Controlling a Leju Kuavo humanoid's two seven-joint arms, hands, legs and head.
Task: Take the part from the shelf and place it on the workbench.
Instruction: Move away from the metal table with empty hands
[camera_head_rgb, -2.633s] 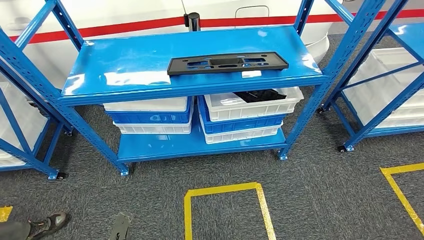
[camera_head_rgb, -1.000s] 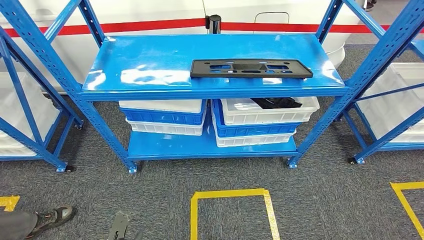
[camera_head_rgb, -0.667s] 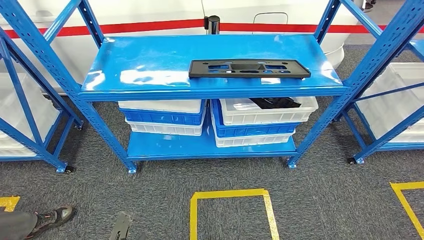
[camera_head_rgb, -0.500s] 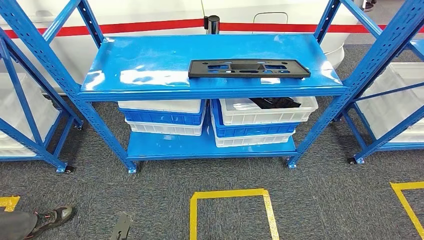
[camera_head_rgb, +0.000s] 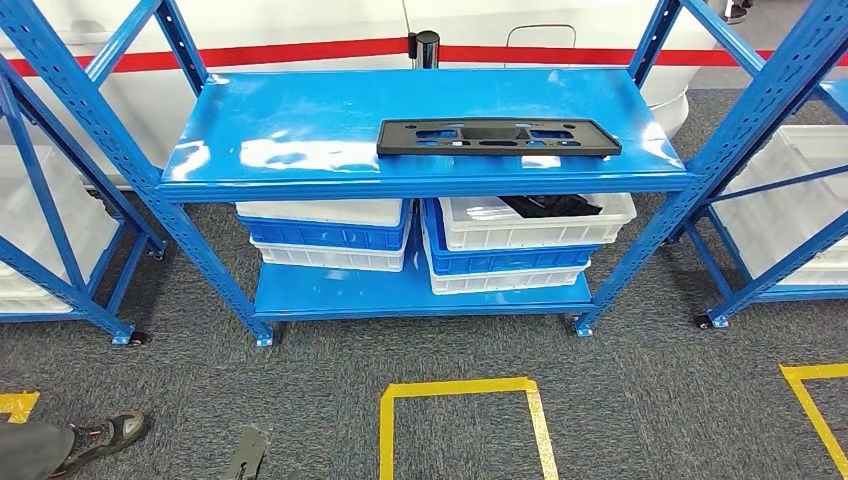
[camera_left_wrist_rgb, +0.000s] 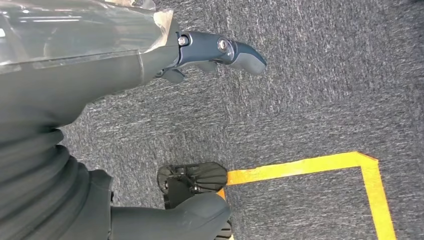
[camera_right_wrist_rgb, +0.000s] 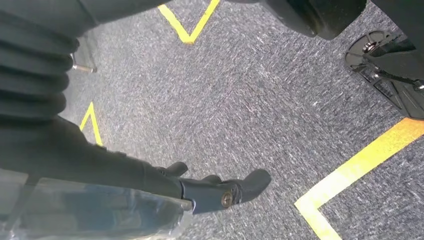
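The flat black part (camera_head_rgb: 498, 136) lies on the top board of the blue shelf (camera_head_rgb: 300, 130), toward its right half, near the front edge. Below it, white and blue bins (camera_head_rgb: 330, 235) sit stacked on the lower board. Both hands hang over grey carpet: the left hand (camera_left_wrist_rgb: 210, 52) and the right hand (camera_right_wrist_rgb: 220, 190) each hold nothing, fingers loosely apart
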